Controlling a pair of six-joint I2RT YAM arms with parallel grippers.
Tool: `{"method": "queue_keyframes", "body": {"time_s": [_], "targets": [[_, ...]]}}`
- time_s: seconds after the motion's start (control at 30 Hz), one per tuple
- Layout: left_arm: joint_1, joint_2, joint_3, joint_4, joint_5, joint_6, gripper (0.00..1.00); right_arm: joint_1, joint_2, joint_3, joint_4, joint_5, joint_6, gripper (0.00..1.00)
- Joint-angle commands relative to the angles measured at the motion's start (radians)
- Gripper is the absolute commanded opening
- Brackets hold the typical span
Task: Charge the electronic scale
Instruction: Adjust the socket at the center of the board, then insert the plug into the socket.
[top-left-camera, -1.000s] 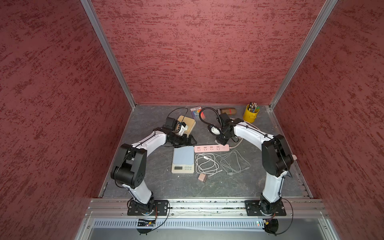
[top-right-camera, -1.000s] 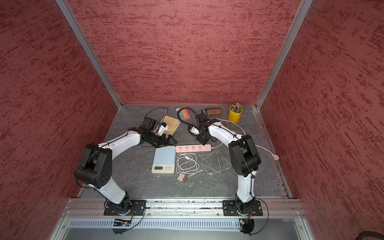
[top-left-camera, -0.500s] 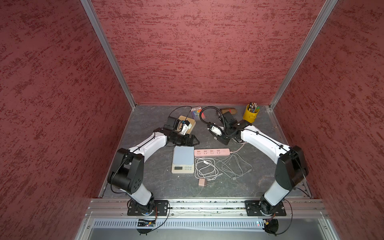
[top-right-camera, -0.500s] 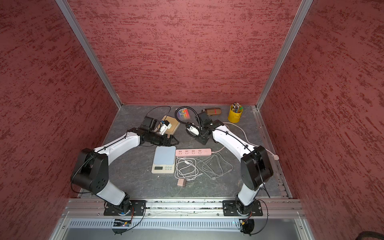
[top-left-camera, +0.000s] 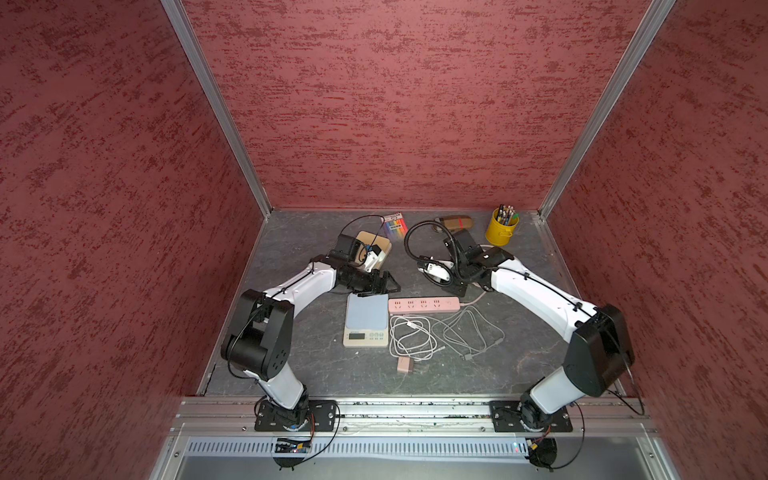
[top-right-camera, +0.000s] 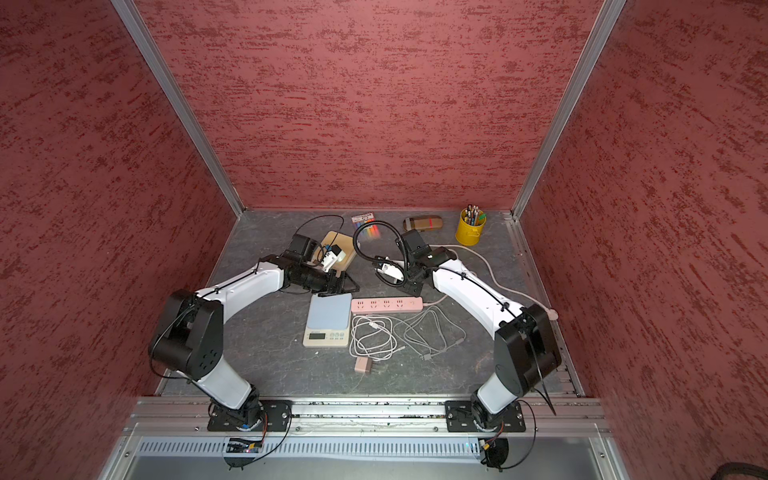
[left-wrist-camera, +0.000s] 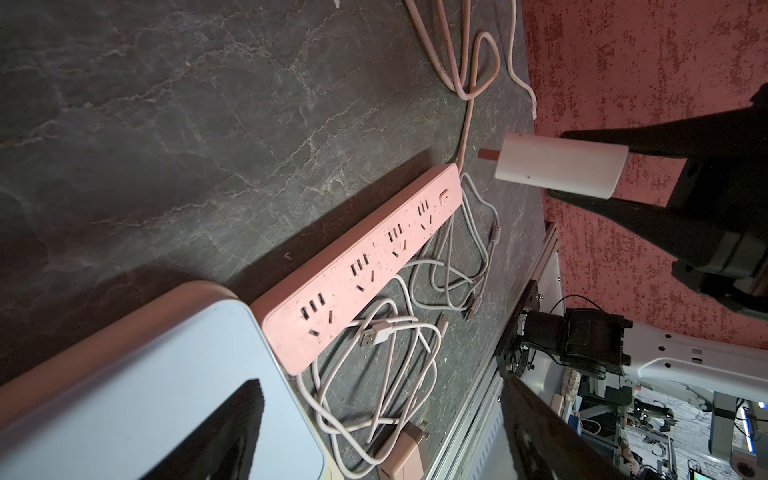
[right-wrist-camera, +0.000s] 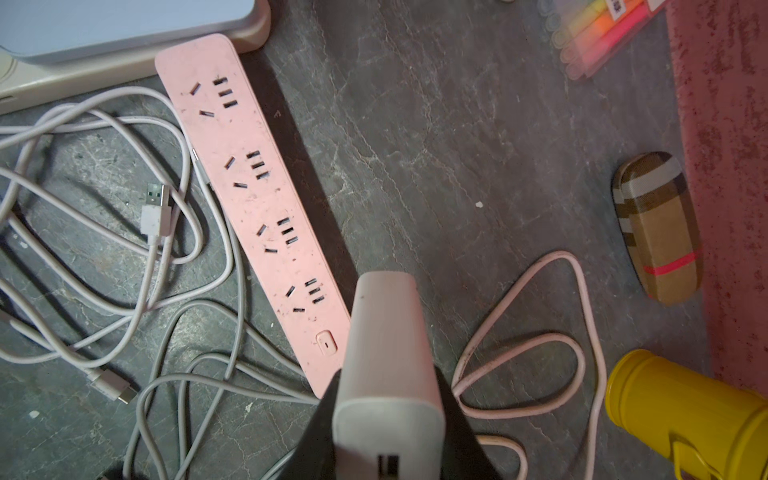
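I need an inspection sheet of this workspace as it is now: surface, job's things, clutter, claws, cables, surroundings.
Surface: grey marbled tabletop, nothing spilled.
Job's things: electronic scale flat beside pink power strip, sockets empty; white charger held off the table; pink plug lying loose.
Clutter: yellow pencil cup, glasses case, highlighter pack.
Claws: left claw open at the scale's far edge; right claw shut on white charger.
Cables: white USB cable and grey cable, tangled, ends loose.
Surroundings: red textured walls, aluminium frame.
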Motion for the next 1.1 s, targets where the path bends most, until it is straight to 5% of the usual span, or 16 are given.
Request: {"method": "queue_keyframes", "body": {"time_s": [0.0,0.53,1.07], "targets": [[-0.008,0.017,0.030,-0.003,0.032,-0.002,0.89,0.018,0.005,0.041,-0.069,-0.032,-0.062,0.00],[0.032,0.118,0.086,-0.030,0.090,-0.015,0.85,0.148,0.196,0.193,-0.193,-0.073,-0.107,0.00],[0.041,0.149,0.107,-0.116,0.037,0.043,0.85,0.146,0.293,0.268,-0.237,-0.018,-0.135,0.00]]}}
